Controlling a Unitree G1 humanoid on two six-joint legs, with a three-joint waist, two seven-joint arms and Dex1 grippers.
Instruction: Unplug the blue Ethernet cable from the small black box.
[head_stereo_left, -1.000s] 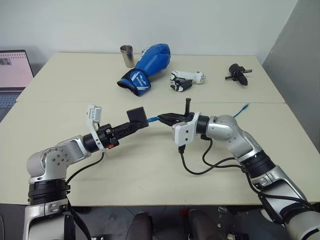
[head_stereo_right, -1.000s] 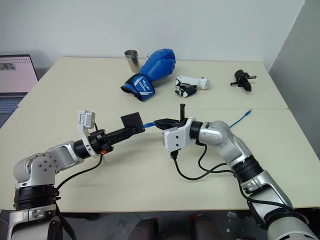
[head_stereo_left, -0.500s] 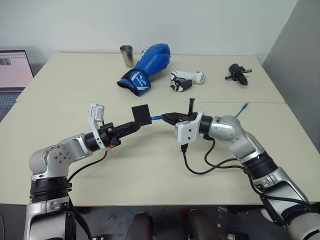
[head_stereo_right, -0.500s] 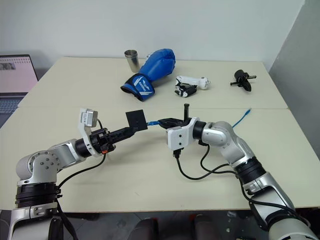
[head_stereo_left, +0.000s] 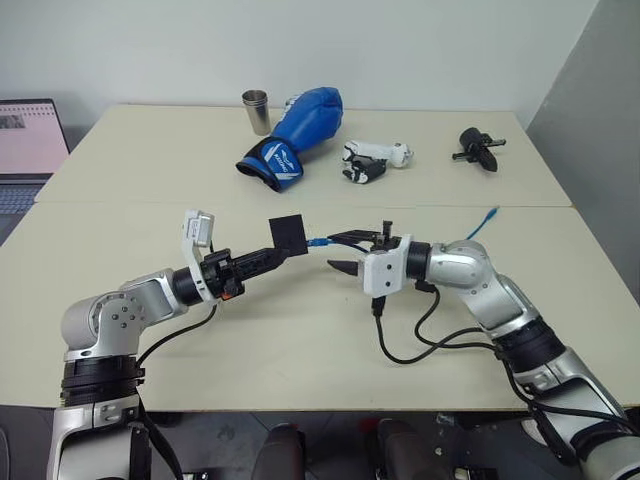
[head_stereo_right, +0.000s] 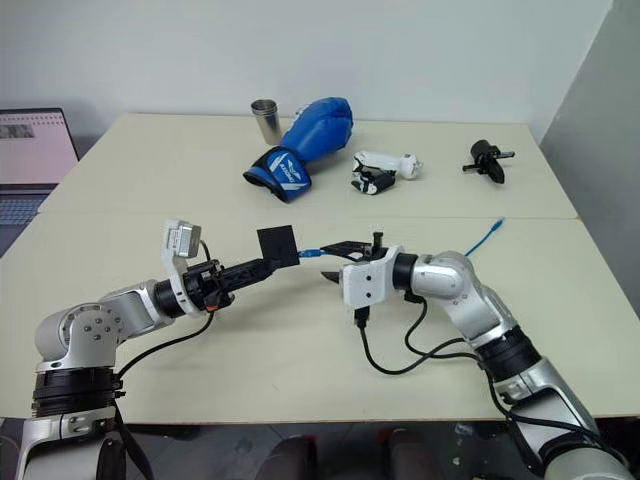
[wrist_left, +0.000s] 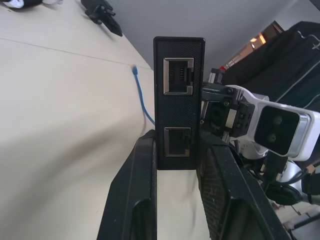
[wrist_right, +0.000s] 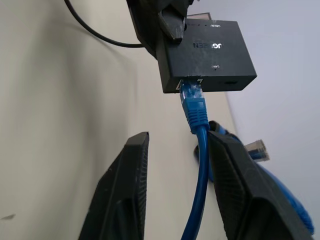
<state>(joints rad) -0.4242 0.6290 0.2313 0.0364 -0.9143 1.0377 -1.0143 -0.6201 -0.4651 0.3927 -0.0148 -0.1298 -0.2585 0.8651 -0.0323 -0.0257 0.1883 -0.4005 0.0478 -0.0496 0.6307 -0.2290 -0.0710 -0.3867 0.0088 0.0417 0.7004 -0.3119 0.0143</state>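
The left gripper's (head_stereo_left: 268, 258) fingers (wrist_left: 142, 190) are pressed onto the small black box (head_stereo_left: 288, 232), which is held above the near counter (head_stereo_left: 300, 340) at mid-scene. The right gripper's (head_stereo_left: 344, 253) fingers (wrist_right: 125, 180) are spread, with the blue Ethernet cable (wrist_right: 197, 165) running between them ungripped. The cable's plug (wrist_right: 192, 102) appears to sit in the box's port, though how deeply cannot be judged. From there the cord passes behind the right arm to its free end (head_stereo_left: 488, 213) on the counter at the right.

The box is judged light and rigid. The cord is judged limp and the plug small and brittle at its latch, so hold is best taken on the plug body, not the cord.

One cable, one box and two ports (wrist_left: 178, 76) on the box's facing side are counted.
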